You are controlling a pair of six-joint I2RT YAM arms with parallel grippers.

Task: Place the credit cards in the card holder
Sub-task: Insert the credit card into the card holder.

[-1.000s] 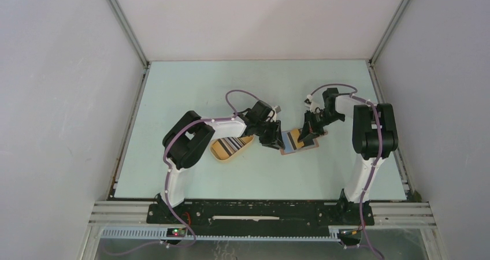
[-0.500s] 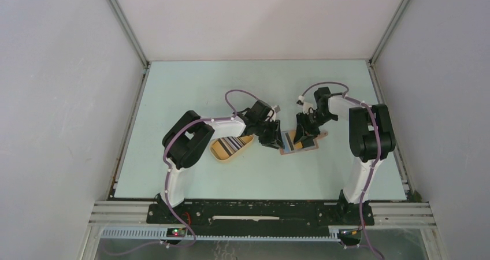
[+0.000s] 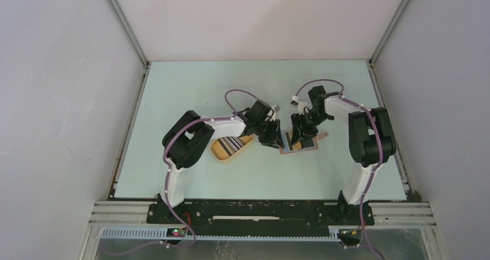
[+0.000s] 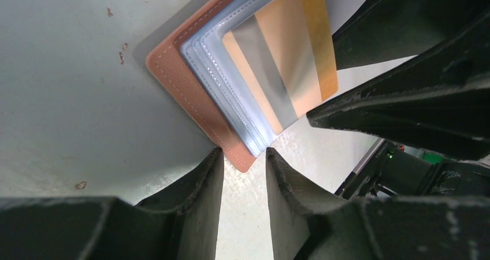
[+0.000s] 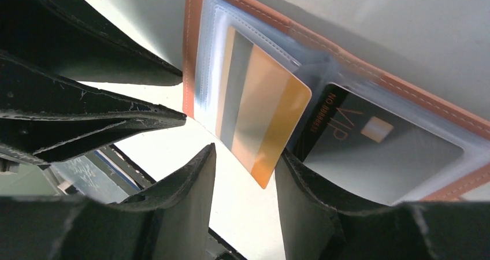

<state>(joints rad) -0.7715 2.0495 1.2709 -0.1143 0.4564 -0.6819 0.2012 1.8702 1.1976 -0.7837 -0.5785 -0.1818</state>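
The reddish-brown card holder [image 3: 306, 146] lies open on the table, light blue pockets up. An orange and silver card [image 5: 260, 112] sits partly inside its left pocket [image 4: 231, 69], one corner sticking out. A black VIP card [image 5: 370, 138] fills the other pocket. My right gripper [image 5: 245, 151] stands open, the orange card's free corner between its fingers, touching the right one. My left gripper [image 4: 244, 156] is open too, its tips straddling the holder's near corner [image 4: 242, 159]. More credit cards [image 3: 234, 143], a striped stack, lie in the yellow tray [image 3: 222, 154].
The yellow oval tray lies just left of the holder, under the left arm's forearm. Both grippers meet over the holder, fingers a short way apart [image 4: 404, 98]. White walls enclose the table on three sides.
My right gripper has opened and let go of the orange card, which stays in the pocket. The right arm has shifted a little left over the holder. The left gripper has not moved.
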